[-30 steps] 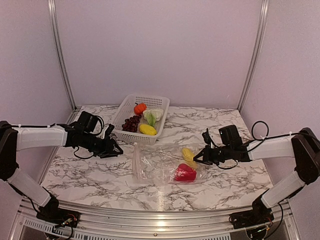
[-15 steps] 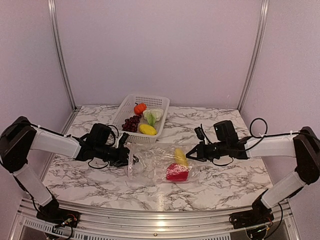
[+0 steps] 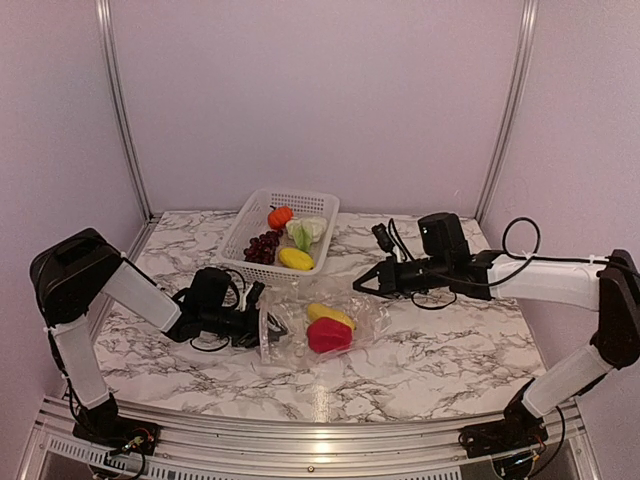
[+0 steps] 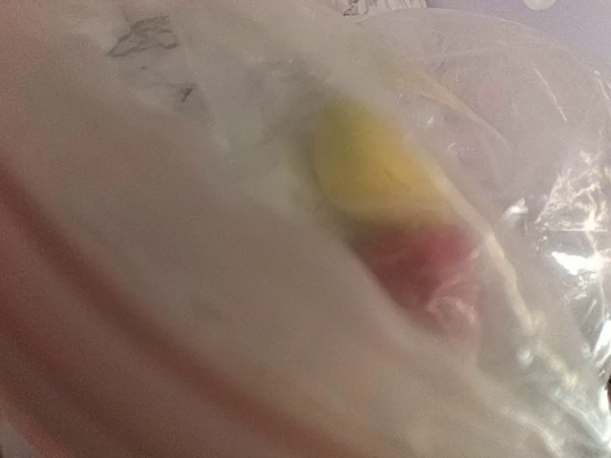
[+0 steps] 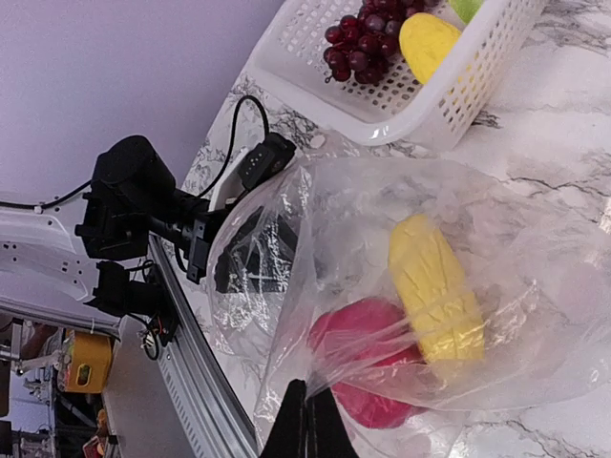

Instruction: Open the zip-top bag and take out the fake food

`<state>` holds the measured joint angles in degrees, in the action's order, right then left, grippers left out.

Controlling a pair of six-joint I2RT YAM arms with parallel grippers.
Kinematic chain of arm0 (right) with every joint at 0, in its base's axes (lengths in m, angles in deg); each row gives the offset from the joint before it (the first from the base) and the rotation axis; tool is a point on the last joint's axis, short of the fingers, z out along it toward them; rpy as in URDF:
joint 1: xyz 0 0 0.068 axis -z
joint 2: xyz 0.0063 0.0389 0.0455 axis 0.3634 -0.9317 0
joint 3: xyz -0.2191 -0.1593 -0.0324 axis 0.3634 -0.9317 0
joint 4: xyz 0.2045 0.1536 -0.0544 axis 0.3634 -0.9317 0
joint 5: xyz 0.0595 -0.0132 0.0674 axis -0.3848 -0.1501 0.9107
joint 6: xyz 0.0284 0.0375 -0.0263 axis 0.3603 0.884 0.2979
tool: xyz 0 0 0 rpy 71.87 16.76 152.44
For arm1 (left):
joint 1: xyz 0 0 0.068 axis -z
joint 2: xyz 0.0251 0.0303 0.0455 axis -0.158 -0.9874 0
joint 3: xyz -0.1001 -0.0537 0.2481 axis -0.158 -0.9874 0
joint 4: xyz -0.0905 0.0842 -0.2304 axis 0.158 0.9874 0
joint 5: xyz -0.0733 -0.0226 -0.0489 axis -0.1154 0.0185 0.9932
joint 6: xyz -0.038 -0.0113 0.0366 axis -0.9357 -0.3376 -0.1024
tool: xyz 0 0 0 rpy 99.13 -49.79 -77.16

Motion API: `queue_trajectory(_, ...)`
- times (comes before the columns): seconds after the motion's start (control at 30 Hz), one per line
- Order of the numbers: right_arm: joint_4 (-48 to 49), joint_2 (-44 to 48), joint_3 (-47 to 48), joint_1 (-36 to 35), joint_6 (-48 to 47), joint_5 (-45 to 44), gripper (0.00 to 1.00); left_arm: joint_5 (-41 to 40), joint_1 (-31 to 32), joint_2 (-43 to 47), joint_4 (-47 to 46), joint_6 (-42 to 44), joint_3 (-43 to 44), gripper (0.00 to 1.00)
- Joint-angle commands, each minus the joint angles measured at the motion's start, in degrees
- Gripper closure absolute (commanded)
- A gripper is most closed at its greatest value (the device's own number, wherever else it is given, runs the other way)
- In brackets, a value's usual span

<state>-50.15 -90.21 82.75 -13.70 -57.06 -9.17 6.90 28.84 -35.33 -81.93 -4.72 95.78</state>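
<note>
Behind the crinkly zip-top bag (image 5: pixel 544 286), the left jaws show only dimly.

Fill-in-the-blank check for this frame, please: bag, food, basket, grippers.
1. The zip-top bag holds ___ food pieces.
2. Beside the yellow piece in the bag lies a ___ piece.
3. The grapes sit in the white ___.
4. The right gripper is ___ on the bag's plastic.
Missing words: two; red; basket; shut.
</note>
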Motion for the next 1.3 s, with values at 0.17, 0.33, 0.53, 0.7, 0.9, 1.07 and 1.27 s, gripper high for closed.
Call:
queue_trajectory(0.17,-7.61,1.53,6.58,-5.52,-1.54,-0.54,1.00,2.21,1.88,-4.57,-20.46,-6.39,-4.48,0.51)
queue_trajectory(0.33,-9.11,1.30,4.02,-5.46,-2.22,-4.31,1.00,1.45,1.97,-4.51,-23.40,-7.88,-5.34,0.38)
queue_trajectory(0.53,-10.95,-0.61,0.45,-5.17,-0.39,-9.17,1.00,1.56,2.89,-1.87,-13.26,-0.81,-1.72,0.32)
queue_trajectory(0.7,-13.79,-3.27,-0.62,-5.17,-1.90,-9.53,1.00,2.39,4.84,-2.63,-6.18,3.34,2.34,0.32)
queue_trajectory(0.9,-11.87,-8.56,-2.59,-5.25,-3.33,-6.84,1.00,2.68,7.15,-3.86,-2.29,5.77,6.24,0.31)
queue_trajectory(1.07,-8.04,-13.64,-1.61,-5.73,-3.40,-4.84,1.00,2.10,8.30,-5.32,0.64,6.85,9.08,0.29)
queue_trajectory(1.27,-5.86,-18.73,2.46,-6.35,-3.92,-2.37,1.00,1.70,9.26,-7.95,6.57,8.30,12.83,0.27)
